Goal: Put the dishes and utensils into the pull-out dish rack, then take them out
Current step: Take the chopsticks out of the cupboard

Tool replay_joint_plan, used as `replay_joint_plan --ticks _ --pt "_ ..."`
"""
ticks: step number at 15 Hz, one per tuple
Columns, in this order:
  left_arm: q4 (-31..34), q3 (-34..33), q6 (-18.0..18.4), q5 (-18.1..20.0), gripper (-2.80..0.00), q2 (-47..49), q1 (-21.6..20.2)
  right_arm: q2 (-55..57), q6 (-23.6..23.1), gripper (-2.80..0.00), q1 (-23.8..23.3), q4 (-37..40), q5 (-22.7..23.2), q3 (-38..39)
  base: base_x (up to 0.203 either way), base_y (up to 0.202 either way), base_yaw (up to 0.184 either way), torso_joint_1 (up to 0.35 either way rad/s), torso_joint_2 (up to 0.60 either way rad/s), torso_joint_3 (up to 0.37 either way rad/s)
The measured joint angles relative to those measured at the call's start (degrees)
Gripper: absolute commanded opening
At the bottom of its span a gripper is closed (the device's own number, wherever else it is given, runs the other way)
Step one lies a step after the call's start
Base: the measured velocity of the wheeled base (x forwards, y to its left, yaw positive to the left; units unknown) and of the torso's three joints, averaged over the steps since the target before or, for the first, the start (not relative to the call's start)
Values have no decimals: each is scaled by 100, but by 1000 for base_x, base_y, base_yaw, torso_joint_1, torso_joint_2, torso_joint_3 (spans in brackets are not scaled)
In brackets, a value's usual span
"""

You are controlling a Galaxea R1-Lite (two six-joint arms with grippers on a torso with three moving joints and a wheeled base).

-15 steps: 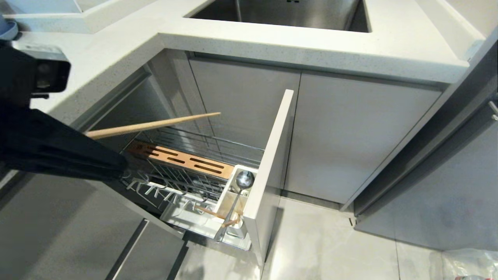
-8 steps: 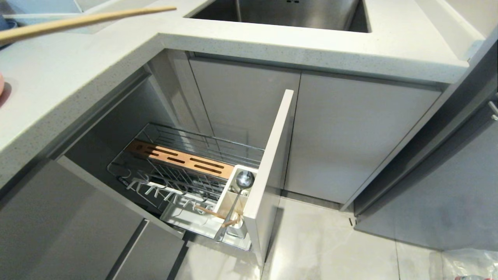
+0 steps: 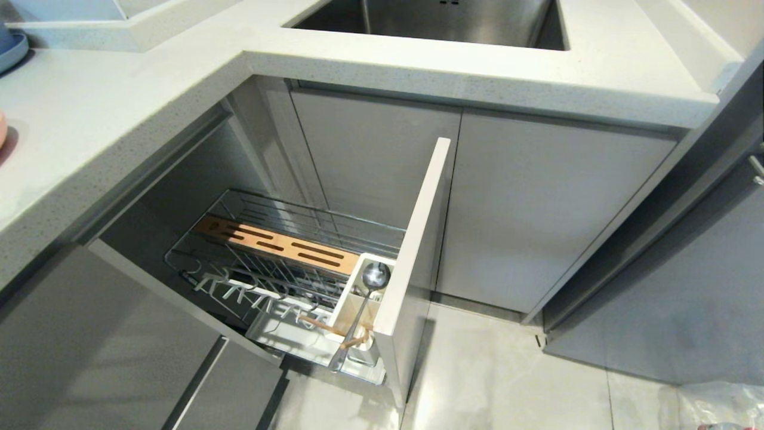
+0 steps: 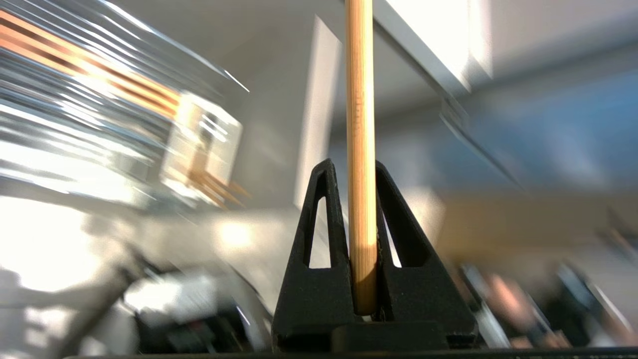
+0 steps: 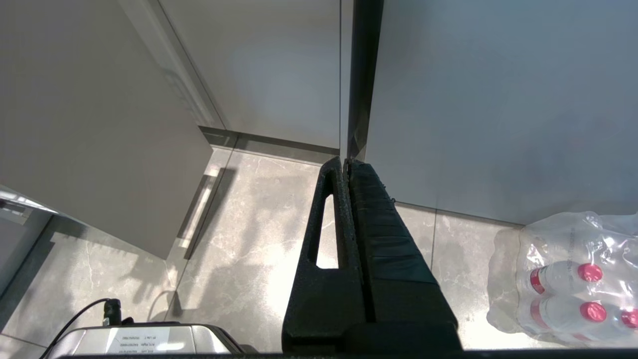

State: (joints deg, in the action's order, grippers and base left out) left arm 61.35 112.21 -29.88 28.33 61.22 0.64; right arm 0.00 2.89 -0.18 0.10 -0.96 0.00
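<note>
The pull-out dish rack (image 3: 310,212) stands pulled out below the counter, its orange-wood strip (image 3: 277,243) along the middle. Its white utensil cup (image 3: 352,292) sits against the pale cabinet front (image 3: 418,239). In the cup are the metal spoon (image 3: 375,276) and one wooden chopstick (image 3: 322,327). My left gripper (image 4: 353,164) is outside the head view and is shut on the other chopstick (image 4: 360,99), which sticks straight out past the fingertips. A blue dish and the edge of a pink one are in view at the counter's far left. My right gripper (image 5: 345,160) hangs shut and empty above the floor.
A steel sink (image 3: 430,21) is set in the white countertop (image 3: 119,113). A blue plate (image 3: 9,48) lies at the counter's far left edge. A wrapped pack of bottles (image 5: 563,274) sits on the tiled floor beside grey cabinet doors (image 3: 555,203).
The left arm lifted the chopstick from above the rack, up and left across the counter, and out of the head view. The rack, spoon and right arm stayed still.
</note>
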Motion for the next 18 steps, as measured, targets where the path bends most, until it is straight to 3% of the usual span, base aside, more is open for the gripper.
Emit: replay_joint_plan --ticks 7,9,11,13,15,18 --pt "-260 -128 514 -11 -280 342 -3545 0 -2 -280 0 0 0 0 0 0 0 0 0 0" --pt "-295 -329 531 -13 -280 584 -4296 0 0 -280 0 0 0 0 0 0 0 0 0 0" --pt "-364 -458 473 -16 -280 908 -4712 0 -2 -280 0 0 2 0 0 0 0 0 0 0" --pt "-574 -508 177 -106 -280 1250 -4902 0 -1 -280 0 0 0 0 0 0 0 0 0 0" --pt "-923 -630 -89 -160 -280 1527 -4962 0 0 -280 0 0 0 0 0 0 0 0 0 0" --pt "-1183 -691 -104 -131 -280 1774 -4916 0 -2 -280 0 0 0 0 0 0 0 0 0 0"
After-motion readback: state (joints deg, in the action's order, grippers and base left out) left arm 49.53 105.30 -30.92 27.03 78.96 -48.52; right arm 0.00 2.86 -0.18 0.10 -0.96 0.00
